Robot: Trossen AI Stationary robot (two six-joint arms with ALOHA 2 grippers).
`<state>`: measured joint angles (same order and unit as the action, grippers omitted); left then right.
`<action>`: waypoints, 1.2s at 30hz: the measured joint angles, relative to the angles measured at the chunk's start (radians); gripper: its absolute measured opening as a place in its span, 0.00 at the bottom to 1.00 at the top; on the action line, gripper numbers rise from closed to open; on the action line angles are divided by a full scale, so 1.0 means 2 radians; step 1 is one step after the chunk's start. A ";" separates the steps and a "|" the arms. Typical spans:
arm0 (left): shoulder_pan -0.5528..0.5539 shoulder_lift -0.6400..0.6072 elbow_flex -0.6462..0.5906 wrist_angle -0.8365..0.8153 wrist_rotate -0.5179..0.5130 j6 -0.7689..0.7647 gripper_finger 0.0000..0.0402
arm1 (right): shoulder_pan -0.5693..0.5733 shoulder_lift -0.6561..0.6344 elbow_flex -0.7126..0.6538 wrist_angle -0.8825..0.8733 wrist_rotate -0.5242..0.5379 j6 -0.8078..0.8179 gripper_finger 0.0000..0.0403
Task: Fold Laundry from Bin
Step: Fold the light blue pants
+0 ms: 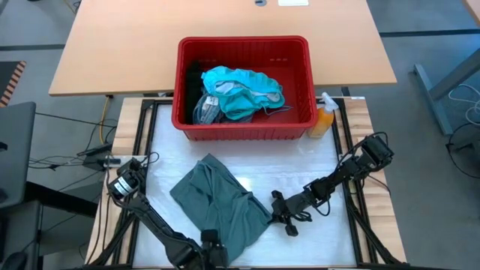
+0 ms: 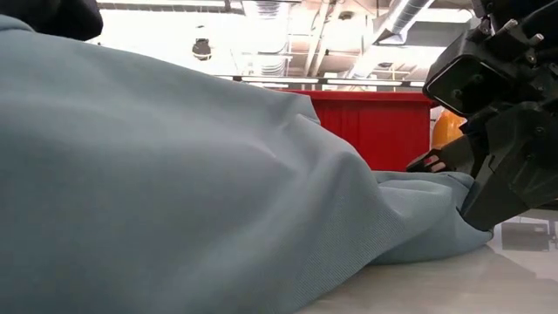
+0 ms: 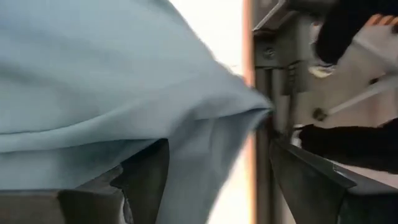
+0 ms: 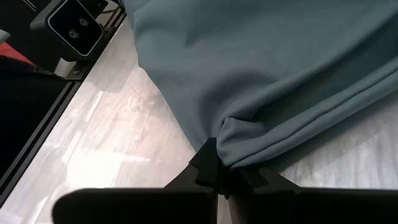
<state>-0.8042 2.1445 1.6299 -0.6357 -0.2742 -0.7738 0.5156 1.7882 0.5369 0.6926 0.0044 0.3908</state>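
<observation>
- One grey-green garment lies rumpled on the white table, just in front of the red bin.
- The right gripper sits at the garment's edge, on the right-hand side, fingers pressed together, pinching a fold of its hem.
- The left gripper is at the garment's near corner, fingers spread around bunched cloth.
- Teal laundry remains inside the bin; an orange spray bottle stands beside it.
</observation>
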 joint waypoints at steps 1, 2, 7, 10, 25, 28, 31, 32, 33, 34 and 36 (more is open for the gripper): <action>-0.001 0.000 0.000 -0.005 -0.013 0.003 0.67 | 0.000 0.000 0.000 0.000 0.000 0.000 0.09; -0.003 0.000 0.000 -0.008 -0.029 0.009 0.67 | 0.000 0.000 0.000 0.000 0.000 0.000 0.09; -0.012 0.007 0.001 -0.004 -0.077 0.068 0.67 | 0.000 0.000 0.000 0.000 0.000 0.000 0.09; -0.014 0.026 0.001 -0.002 -0.065 0.084 0.67 | 0.000 0.000 0.000 0.000 0.000 -0.001 0.09; -0.014 0.070 0.004 0.010 -0.125 0.050 0.41 | -0.013 0.000 -0.001 0.029 0.010 0.000 0.09; -0.013 0.070 0.005 0.010 -0.105 0.054 0.26 | -0.020 0.000 -0.001 0.032 0.010 0.000 0.09; -0.010 0.068 0.000 -0.036 -0.114 0.066 0.09 | -0.025 0.000 0.000 0.039 0.010 0.001 0.09; -0.006 0.066 0.001 -0.050 -0.117 0.069 0.05 | -0.027 0.000 0.000 0.041 0.010 0.002 0.09; -0.004 0.066 0.005 -0.057 -0.111 0.068 0.03 | -0.027 0.000 0.000 0.046 0.010 0.002 0.09; -0.003 0.064 0.008 -0.064 -0.108 0.063 0.02 | -0.028 0.000 0.000 0.049 0.010 0.002 0.09; -0.005 0.057 0.015 -0.100 -0.123 0.057 0.01 | -0.031 -0.003 0.000 0.052 0.009 0.002 0.09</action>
<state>-0.8149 2.2589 1.6600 -0.8351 -0.5205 -0.6592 0.4531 1.7830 0.5365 0.7971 0.0231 0.3946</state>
